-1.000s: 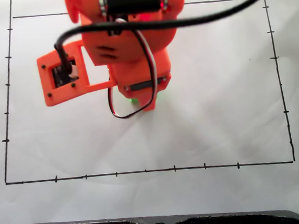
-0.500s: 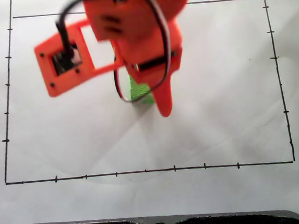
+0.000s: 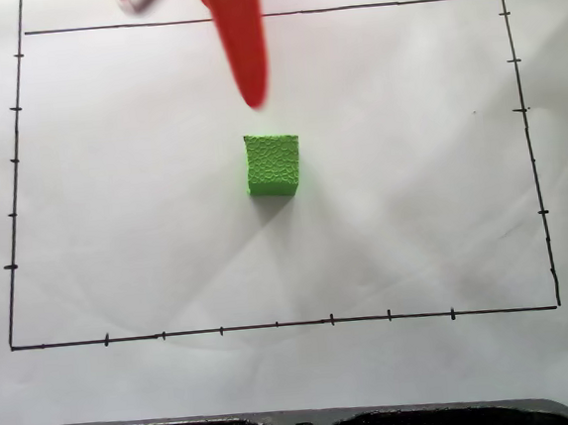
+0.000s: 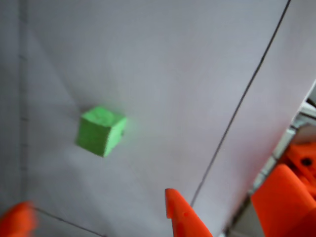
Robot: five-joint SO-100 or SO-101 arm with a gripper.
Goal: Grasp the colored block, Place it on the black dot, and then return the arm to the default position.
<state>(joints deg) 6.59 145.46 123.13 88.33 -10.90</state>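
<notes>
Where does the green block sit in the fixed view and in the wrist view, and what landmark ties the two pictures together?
Fixed view: the green block sits near the middle of the white sheet, inside the drawn black frame, free of the gripper.
Wrist view: the green block lies left of centre, on the sheet.
Shared landmark: a black frame line passes beyond the block.

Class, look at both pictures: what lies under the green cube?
The green cube rests on white paper inside the drawn black frame. Whatever is directly beneath it, including any black dot, is covered and cannot be seen.
</notes>
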